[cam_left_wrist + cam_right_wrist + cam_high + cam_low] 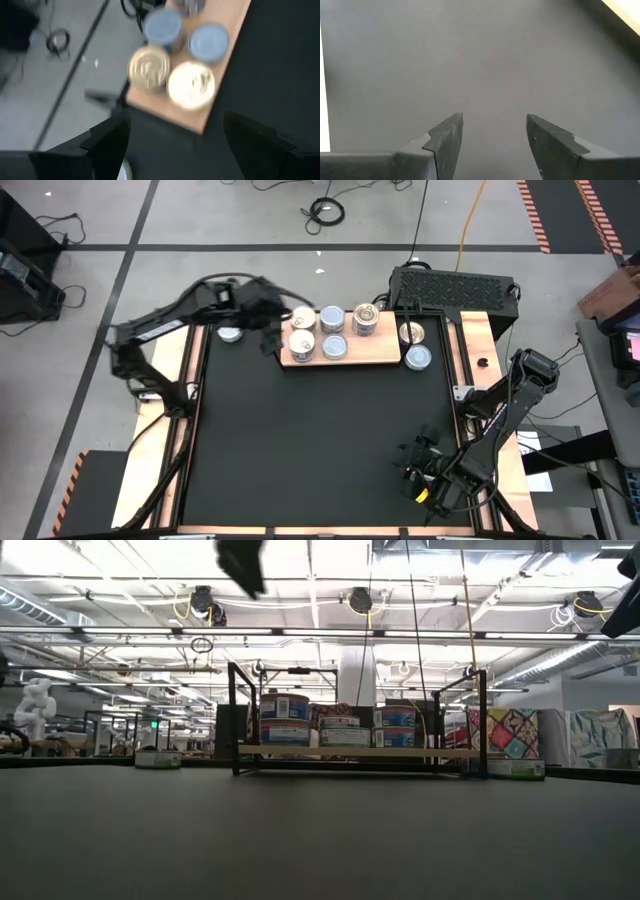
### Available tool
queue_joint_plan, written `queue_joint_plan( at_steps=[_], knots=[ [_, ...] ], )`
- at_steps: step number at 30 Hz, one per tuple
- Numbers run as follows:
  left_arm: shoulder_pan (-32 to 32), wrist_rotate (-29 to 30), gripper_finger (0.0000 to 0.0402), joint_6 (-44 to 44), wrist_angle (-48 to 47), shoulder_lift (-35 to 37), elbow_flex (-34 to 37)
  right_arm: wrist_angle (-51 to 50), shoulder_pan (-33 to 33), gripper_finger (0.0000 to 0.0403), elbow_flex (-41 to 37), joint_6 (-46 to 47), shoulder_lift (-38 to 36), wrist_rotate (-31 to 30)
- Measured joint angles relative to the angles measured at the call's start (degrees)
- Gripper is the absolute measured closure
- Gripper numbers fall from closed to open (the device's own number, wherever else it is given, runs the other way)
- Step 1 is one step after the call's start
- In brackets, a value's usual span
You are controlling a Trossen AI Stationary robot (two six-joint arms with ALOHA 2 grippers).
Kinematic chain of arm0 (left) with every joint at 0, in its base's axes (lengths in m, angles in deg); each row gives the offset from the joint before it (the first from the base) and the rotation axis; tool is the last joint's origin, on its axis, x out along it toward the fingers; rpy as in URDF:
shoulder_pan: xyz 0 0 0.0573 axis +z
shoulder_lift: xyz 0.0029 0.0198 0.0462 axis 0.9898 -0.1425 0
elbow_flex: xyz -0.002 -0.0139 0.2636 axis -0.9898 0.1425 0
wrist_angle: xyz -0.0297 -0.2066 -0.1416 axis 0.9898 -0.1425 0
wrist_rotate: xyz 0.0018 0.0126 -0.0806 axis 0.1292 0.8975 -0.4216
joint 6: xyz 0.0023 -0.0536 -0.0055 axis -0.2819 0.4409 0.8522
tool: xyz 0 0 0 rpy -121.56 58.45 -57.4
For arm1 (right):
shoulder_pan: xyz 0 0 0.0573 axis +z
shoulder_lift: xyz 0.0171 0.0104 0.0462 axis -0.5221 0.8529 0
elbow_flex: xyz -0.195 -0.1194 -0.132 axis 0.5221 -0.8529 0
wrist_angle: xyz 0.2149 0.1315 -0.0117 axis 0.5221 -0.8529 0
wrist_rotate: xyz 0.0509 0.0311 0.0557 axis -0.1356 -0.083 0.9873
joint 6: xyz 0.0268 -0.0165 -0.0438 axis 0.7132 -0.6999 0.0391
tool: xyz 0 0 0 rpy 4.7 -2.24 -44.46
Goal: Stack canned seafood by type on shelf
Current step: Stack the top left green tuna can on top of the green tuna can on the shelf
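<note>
- My right gripper (494, 137): spread wide, empty, well clear of the shelf (340, 358).
- My left gripper (175, 137): spread wide, empty, above the shelf's end beside the tins (192, 85).

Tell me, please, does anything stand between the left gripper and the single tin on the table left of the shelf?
Nothing visible does. The left gripper hovers open between that tin and the shelf, with only bare table around the tin.

Tins (334, 347) on shelf (385, 358), tabletop (310, 450)
</note>
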Motion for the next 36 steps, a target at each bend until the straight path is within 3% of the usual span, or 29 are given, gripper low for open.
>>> queue_joint_plan(
  at_steps=[7, 15, 25, 33, 36],
  knots=[
    [-0.5, 0.09, 0.0088, 7.59, -4.23, 12.3, 14.14, 1.39, -0.04, 0.019, 0.0, -1.17, 0.0, -0.24],
    [1.95, 3.44, 0.0088, 6.55, -0.12, 20.21, 33.37, 2.66, -1.73, 0.019, 0.0, -1.48, 0.0, -0.29],
    [12.71, 13.31, 0.0088, -7.6, 20.54, 14.84, 51.95, 5.64, -3.3, 0.019, 0.0, -4.72, 0.0, -0.31],
    [20.8, 13.77, 0.0089, -10.77, 30.59, 5.85, 54.74, 5.62, -3.3, 0.019, 0.0, -5.61, 0.0, -0.31],
    [22.57, 11.2, 0.0089, -11.69, 31.29, 3.31, 54.72, 5.59, -3.28, 0.019, 0.0, -5.66, 0.0, -0.29]
  ],
)
